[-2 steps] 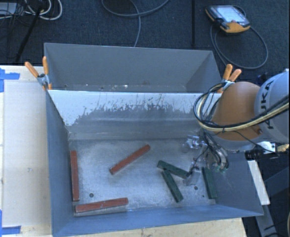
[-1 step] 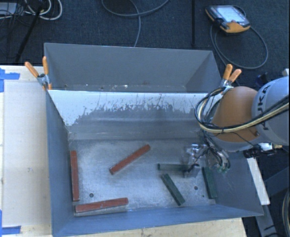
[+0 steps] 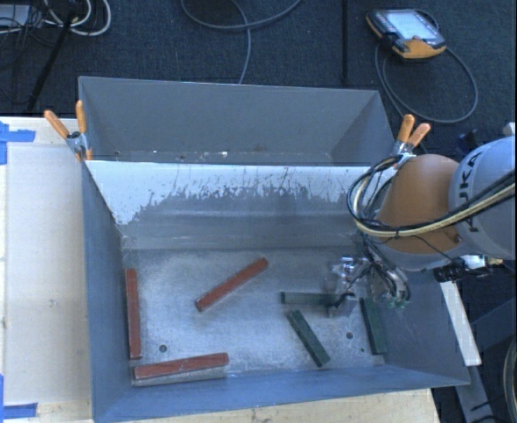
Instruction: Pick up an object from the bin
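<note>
No legible text; partial dark lettering on arm (image 3: 480, 186).

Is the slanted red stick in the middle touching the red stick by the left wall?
Apart. The camera view shows bare grey floor between the slanted red stick and the stick by the left wall.

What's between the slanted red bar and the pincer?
In the camera view, a dark green bar, its right end by the pincer; otherwise bare floor.
</note>
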Action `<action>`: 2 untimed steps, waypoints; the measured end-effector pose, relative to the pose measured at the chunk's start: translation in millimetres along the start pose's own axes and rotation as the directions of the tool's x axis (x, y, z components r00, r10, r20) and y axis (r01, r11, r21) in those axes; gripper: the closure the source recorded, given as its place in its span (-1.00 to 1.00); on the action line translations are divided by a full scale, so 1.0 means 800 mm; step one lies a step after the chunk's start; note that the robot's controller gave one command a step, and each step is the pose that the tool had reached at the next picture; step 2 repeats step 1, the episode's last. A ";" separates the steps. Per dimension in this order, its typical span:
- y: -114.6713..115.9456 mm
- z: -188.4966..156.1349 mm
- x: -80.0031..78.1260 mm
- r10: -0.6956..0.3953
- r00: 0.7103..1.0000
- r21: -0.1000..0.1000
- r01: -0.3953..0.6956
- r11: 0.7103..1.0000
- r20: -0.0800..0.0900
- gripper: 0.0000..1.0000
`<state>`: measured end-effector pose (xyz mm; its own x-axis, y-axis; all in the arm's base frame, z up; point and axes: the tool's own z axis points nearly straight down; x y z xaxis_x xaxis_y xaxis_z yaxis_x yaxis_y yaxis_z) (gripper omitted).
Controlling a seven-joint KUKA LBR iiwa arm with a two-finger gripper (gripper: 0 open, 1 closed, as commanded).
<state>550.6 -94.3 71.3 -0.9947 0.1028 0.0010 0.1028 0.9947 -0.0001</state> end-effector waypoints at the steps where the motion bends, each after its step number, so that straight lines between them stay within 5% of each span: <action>1: -0.046 -0.193 0.045 -0.030 1.000 0.000 0.030 1.000 0.002 1.00; 2: -0.046 -0.193 0.045 -0.030 1.000 0.000 0.030 1.000 0.002 1.00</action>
